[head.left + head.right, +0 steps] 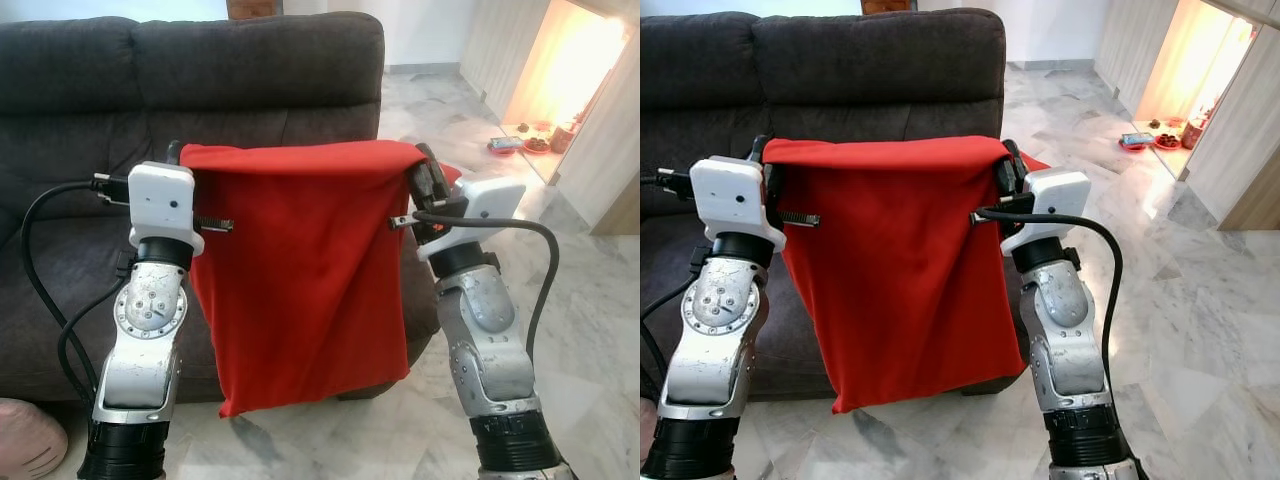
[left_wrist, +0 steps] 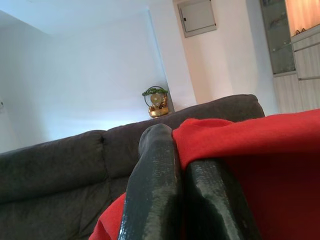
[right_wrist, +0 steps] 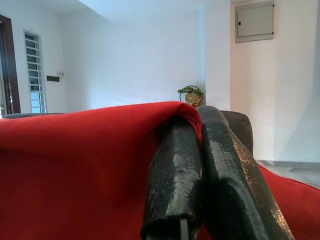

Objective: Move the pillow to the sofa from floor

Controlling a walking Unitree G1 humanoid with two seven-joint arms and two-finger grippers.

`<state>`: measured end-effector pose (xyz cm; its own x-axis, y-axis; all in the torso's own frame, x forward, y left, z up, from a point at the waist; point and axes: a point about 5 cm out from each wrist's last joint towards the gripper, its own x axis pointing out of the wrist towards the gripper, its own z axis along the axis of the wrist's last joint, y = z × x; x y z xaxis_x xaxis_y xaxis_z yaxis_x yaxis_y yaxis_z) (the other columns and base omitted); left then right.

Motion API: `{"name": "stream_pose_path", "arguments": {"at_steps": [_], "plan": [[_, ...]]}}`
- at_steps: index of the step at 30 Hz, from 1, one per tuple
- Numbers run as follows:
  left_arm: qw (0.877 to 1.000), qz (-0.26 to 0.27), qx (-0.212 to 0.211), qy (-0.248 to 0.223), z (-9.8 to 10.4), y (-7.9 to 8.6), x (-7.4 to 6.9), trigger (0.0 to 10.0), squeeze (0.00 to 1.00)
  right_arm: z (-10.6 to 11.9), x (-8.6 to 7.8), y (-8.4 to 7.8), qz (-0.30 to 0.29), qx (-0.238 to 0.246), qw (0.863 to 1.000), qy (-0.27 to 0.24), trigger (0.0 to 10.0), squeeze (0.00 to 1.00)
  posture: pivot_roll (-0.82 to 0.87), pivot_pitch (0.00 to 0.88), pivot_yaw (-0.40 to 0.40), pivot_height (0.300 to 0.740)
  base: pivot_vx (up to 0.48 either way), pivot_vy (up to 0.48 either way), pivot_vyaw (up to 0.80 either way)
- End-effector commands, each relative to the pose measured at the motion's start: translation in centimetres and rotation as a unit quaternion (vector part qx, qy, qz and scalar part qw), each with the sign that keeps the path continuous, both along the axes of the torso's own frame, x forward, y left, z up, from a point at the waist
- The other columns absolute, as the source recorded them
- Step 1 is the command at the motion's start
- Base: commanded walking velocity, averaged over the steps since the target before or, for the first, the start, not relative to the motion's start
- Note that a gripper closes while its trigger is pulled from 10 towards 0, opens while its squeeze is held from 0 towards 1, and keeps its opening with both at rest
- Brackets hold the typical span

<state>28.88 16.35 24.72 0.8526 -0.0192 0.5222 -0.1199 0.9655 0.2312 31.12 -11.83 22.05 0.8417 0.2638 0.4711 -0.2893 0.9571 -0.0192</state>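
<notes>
Pillow (image 1: 300,270) was hanging up in front of the dark grey sofa (image 1: 200,70), my left gripper (image 1: 176,152) and right gripper (image 1: 428,172) each pinched tight on a top corner.

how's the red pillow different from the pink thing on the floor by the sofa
The red pillow is bright red and hangs flat and limp, while the pink thing is pale pink and looks rounded. The red pillow is held up off the floor before the sofa, its top corners pinched by the left gripper and the right gripper; the pink thing lies on the floor. Both look soft.
</notes>
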Motion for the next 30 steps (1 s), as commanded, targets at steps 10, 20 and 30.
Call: {"name": "stream_pose_path", "arguments": {"at_steps": [10,20,30], "plan": [[0.998,0.004,0.007,-0.063,2.9,-0.3,-0.7,10.0,0.00,3.1,-0.6,0.3,0.012,0.014,0.998,-0.060,10.0,0.00,0.02,0.000,0.002,0.740,0.184,0.000,0.00],[0.997,0.005,0.005,-0.076,3.7,-0.2,-0.8,10.0,0.00,5.9,-1.1,0.9,0.027,0.019,0.994,-0.107,10.0,0.00,0.02,0.000,0.002,0.740,0.283,0.000,0.00],[0.996,0.007,0.003,-0.084,4.2,-0.2,-1.0,10.0,0.00,6.0,-1.2,1.2,0.036,0.021,0.994,-0.104,10.0,0.00,0.02,0.000,-0.002,0.740,0.302,0.000,0.00]]}}
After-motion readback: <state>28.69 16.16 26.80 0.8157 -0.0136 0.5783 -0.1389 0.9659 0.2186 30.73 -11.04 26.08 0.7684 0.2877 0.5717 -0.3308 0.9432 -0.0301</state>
